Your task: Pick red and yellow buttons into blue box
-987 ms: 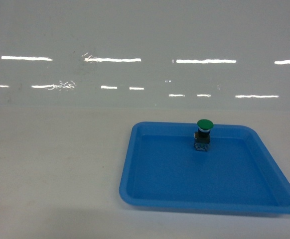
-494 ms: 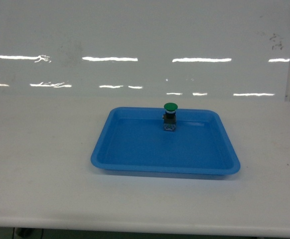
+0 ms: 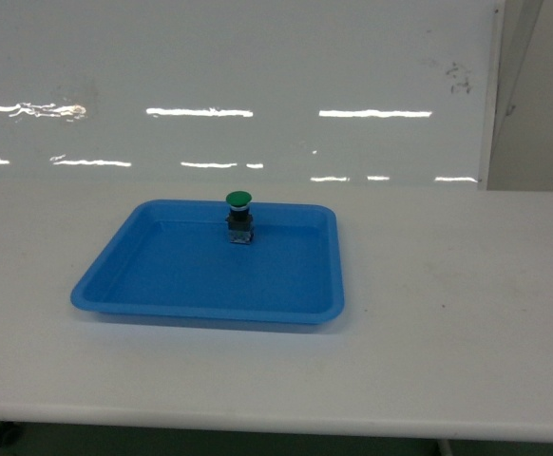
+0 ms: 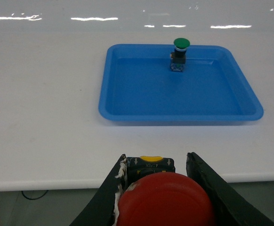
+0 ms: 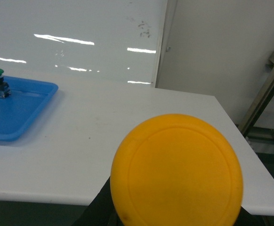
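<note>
Head view has swung/backed off vs. the two earlier frames: the shallow tray (image 3: 210, 271) sat low-right and large, then centred, now left of centre and smaller, w/ the table's near edge and right-hand wall corner in sight; judged to be base/camera motion, not tray motion. Near to far: left gripper (image 4: 158, 183) is clamped on the red button (image 4: 165, 200), dark fingers (image 4: 205, 183) either side of the body, red cap filling the near edge of the left wrist view. Right gripper (image 5: 174, 207) carries the yellow button (image 5: 177, 172); cap hides nearly all of the fingers, so grasp is inferred from the cap sitting fixed at the camera, jaw spacing not readable. Both held off the near table edge, not resting on the table (image 3: 448, 313). Further out, tray lies flat on the table; green button (image 3: 239, 217) stands upright near the tray's far rim, untouched, not a task item. Far: glossy white wall w/ light reflections. Blue box not visible in any current view. Assessment: both picks done, deposit outstanding; robot appears to be relocating to find the box. Risk: a button could slip in the grip during base travel.
</note>
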Tool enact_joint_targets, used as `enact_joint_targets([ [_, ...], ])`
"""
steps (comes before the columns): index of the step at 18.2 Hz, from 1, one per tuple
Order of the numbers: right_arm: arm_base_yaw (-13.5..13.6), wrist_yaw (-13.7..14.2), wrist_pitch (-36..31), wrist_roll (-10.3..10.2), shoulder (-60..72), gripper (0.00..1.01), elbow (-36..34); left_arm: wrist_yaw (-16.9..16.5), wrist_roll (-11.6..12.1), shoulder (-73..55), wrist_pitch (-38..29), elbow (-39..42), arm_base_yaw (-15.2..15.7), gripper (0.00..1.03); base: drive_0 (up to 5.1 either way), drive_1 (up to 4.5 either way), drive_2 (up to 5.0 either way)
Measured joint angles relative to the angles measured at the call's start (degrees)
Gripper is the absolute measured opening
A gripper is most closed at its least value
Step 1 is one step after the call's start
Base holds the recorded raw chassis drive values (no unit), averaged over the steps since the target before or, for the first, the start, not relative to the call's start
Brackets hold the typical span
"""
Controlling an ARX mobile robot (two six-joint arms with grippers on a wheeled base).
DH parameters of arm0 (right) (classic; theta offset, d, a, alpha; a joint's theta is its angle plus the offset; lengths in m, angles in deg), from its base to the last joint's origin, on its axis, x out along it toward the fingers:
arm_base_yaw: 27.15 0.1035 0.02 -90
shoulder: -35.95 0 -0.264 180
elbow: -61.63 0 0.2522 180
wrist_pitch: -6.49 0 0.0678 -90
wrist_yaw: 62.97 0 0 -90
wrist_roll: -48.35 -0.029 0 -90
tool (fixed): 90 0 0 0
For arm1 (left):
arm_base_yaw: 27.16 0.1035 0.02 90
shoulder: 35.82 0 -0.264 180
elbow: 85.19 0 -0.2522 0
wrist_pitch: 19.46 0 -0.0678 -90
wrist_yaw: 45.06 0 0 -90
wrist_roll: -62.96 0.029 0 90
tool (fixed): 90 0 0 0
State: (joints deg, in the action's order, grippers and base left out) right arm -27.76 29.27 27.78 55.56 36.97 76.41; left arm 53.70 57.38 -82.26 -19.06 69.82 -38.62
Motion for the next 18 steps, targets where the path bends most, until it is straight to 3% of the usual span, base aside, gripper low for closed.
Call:
enact_joint_targets([
  [12, 0.00, 0.04, 0.00, 0.00, -0.02, 0.26, 0.00, 0.02, 0.00, -0.07, 0.07, 0.00, 0.00, 0.31, 0.0, 0.00, 0.0],
  [18, 0.00, 0.04, 0.00, 0.00, -0.02, 0.26, 0.00, 0.02, 0.00, -0.04, 0.24, 0.00, -0.02, 0.31, 4.9, -3.37, -1.3],
])
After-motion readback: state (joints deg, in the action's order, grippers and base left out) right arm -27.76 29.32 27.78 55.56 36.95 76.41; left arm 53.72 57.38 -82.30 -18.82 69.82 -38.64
